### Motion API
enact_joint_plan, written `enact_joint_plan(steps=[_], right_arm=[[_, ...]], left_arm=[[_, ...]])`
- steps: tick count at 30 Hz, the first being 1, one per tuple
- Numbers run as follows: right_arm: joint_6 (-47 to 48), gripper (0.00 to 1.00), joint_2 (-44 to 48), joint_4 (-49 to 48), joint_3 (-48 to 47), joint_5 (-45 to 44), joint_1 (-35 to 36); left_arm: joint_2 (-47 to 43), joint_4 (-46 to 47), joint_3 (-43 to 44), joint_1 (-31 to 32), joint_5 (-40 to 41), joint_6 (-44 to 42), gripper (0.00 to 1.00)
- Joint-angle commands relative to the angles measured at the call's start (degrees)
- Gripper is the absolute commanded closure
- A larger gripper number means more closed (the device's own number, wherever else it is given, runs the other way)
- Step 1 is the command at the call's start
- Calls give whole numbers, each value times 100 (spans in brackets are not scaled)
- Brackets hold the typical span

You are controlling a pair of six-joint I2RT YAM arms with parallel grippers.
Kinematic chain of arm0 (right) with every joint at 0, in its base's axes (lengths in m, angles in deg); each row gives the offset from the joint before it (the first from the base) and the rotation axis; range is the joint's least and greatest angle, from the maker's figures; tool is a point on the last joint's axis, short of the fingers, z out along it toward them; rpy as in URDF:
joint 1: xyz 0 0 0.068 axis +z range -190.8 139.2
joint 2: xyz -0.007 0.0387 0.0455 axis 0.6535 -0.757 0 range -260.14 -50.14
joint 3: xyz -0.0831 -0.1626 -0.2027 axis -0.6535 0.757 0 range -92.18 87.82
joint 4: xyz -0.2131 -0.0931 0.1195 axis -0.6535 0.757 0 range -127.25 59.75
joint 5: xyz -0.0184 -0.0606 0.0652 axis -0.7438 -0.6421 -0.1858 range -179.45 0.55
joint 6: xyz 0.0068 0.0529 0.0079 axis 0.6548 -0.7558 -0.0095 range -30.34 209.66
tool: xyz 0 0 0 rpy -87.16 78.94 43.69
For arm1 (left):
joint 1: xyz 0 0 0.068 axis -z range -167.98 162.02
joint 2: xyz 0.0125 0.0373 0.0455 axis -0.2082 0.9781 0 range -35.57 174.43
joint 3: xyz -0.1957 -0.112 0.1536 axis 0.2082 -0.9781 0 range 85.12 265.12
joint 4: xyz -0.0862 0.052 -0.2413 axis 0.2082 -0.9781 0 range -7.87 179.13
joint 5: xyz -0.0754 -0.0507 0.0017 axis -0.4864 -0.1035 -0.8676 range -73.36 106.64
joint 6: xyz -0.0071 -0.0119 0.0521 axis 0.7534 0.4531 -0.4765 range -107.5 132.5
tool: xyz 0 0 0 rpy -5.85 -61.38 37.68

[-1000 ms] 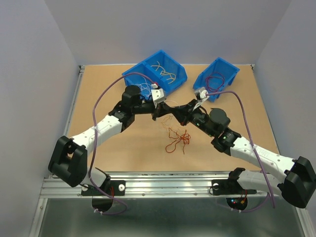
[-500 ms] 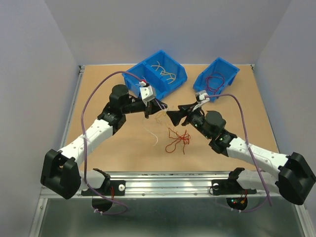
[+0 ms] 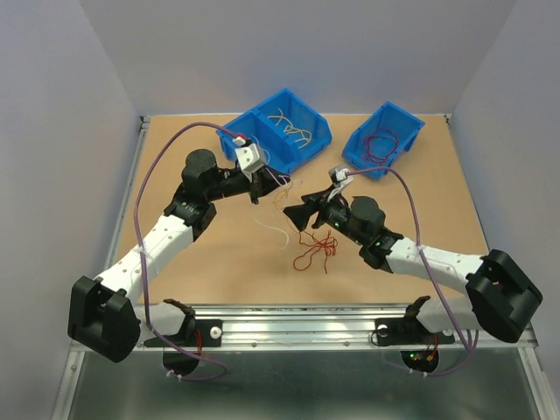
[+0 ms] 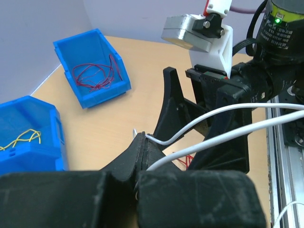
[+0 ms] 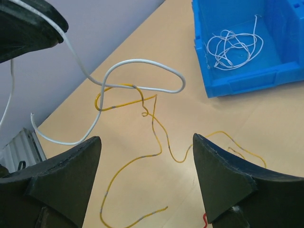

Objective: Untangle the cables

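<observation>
My left gripper is shut on a white cable, pinched at the fingertips. The cable hangs down to the table. In the right wrist view the white cable loops through a yellow cable that hangs from it. My right gripper stands open near the yellow cable, with nothing between its fingers; in the top view it faces the left gripper from a short way off. A tangle of red cables lies just in front of it.
A blue double bin at the back holds white cables and yellow ones. A smaller blue bin at the back right holds red cables. Grey walls enclose the table on three sides.
My right gripper has opened and moved down below the left one. The left arm has swung left and up with the white cable, which now trails free to the table.
</observation>
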Motion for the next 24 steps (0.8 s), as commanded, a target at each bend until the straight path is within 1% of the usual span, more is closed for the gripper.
enact_joint_plan(steps=[1, 9, 14, 16, 21, 24], right_arm=[[18, 16, -86, -674, 115, 316, 66], [140, 16, -235, -718, 53, 247, 119], [272, 16, -428, -805, -26, 123, 172], [325, 16, -499, -902, -52, 79, 207], [483, 15, -657, -1297, -70, 123, 312], [598, 15, -780, -1324, -131, 18, 400]], left_arm=[[-165, 413, -81, -29, -77, 289, 100], [-50, 475, -20, -29, -429, 527, 100], [-112, 738, -125, -29, -587, 668, 100], [-138, 818, -134, -20, -684, 922, 100], [-173, 1151, -257, -11, -737, 1168, 100], [-182, 1318, -318, 33, -833, 1318, 100]])
